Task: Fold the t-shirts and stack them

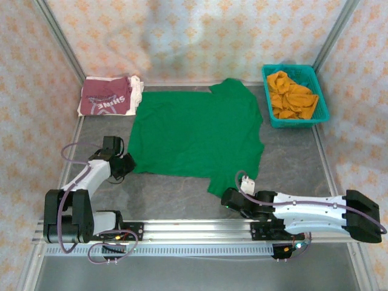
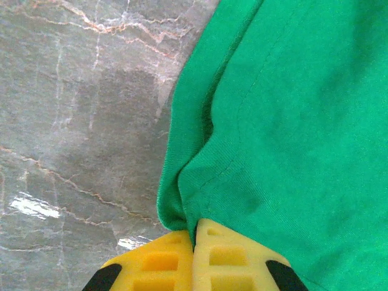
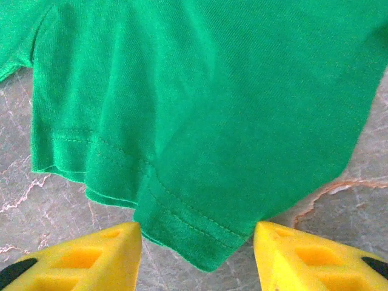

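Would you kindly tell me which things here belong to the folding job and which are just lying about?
Job: green t-shirt, spread flat; maroon t-shirt, folded; left tool, pinching the green t-shirt's edge.
Also part of the job: teal basket; orange cloth in it.

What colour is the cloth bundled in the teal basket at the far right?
Orange-yellow. The cloth lies crumpled in the basket; the top external view shows it best.

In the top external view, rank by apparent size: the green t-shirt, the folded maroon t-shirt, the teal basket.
1. green t-shirt, spread flat, clearly largest.
2. teal basket.
3. maroon t-shirt, folded, only slightly smaller than the basket; a close call.
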Motion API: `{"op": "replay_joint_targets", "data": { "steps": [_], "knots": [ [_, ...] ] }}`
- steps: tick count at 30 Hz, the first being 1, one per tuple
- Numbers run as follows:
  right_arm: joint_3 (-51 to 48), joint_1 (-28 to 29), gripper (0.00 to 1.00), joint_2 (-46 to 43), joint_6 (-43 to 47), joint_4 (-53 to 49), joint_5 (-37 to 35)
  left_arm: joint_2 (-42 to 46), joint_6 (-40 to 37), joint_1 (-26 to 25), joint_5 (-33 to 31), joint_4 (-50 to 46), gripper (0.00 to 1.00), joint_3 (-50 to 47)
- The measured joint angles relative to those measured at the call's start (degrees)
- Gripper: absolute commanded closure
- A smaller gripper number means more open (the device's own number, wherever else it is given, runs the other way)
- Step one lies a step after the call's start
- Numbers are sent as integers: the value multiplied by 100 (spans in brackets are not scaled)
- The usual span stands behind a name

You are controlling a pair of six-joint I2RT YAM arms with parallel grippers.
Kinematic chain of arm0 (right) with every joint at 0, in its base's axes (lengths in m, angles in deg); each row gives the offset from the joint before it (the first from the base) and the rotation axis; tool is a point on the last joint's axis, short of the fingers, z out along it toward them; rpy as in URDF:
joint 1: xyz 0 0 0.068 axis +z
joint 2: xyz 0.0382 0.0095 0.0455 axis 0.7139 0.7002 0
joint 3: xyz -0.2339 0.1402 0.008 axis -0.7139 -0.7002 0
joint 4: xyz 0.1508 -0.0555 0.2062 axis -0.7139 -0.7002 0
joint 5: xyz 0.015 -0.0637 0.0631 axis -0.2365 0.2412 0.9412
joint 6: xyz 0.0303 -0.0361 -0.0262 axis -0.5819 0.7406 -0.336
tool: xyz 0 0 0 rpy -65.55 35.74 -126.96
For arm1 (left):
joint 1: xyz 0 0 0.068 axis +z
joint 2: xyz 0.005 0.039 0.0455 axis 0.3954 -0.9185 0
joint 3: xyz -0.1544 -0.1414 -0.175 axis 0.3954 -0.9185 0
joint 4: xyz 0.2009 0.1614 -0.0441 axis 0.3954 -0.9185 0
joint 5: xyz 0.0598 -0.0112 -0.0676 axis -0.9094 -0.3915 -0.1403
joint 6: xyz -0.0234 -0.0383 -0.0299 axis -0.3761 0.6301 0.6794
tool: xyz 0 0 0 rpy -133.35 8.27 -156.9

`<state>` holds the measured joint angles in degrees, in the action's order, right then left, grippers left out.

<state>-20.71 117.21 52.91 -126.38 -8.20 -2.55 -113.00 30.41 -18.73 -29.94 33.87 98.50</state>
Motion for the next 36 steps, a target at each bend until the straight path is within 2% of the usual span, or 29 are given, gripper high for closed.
{"op": "replay_joint_targets", "data": {
  "steps": [6,10,12,16,18,22,28,36],
  "knots": [
    [-9,0,50,0,81,57,295,74,11,0,0,2,100,-37],
    [-15,4,59,42,160,70,407,114,114,0,0,0,100,-173],
    [-13,4,68,74,201,57,407,118,151,0,0,0,100,-186],
    [-11,20,93,85,166,-46,317,149,164,0,2,2,100,-186],
    [4,20,99,39,87,-190,225,205,188,0,0,0,100,-186],
    [243,7,100,-490,-15,-903,-240,442,225,0,0,-63,100,-186],
    [577,-334,100,-1412,20,-1609,-750,813,389,0,68,-173,100,-227],
    [994,-450,100,-1543,321,-2345,-1158,1460,459,11,76,-656,100,-262]
  ]
}}
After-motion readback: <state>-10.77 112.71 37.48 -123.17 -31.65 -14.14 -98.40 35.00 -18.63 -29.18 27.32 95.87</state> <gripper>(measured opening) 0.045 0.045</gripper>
